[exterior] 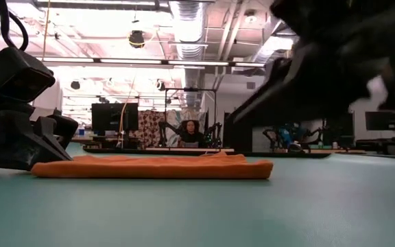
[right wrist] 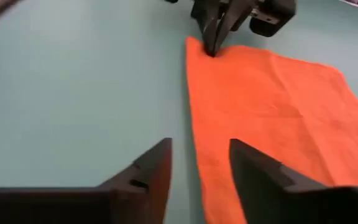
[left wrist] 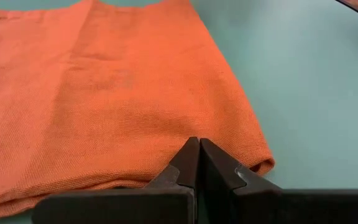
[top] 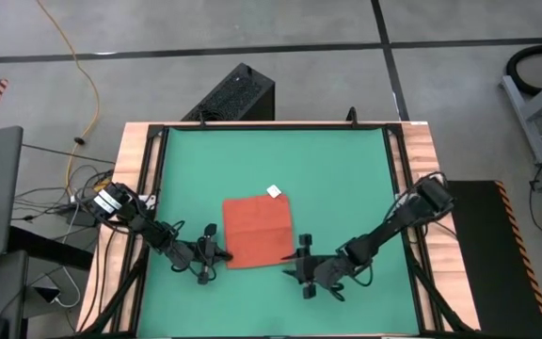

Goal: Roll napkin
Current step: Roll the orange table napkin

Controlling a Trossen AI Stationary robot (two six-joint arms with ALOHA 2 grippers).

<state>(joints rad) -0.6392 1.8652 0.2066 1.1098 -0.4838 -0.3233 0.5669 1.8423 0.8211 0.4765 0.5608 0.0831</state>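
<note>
The orange-red napkin lies folded flat on the green table, its white tag at the far right corner. In the low view it is a low flat strip. My left gripper is shut, its tips on the napkin just inside the near left corner. My right gripper is open and hangs above the table at the napkin's near right corner. In the right wrist view the napkin's near edge runs below the gap between its fingers, which touch nothing. My left gripper rests its shut fingertips on the top of the napkin, close to the near left corner. The fingers slant down from the table's left. The cloth lies flat under them. Whether any cloth is caught between the tips, I cannot tell.
Bare green table stretches beyond the napkin toward the far edge, with more on either side. A black frame borders the green table top. A black box stands on the floor past the far edge. A person sits far off in the room.
</note>
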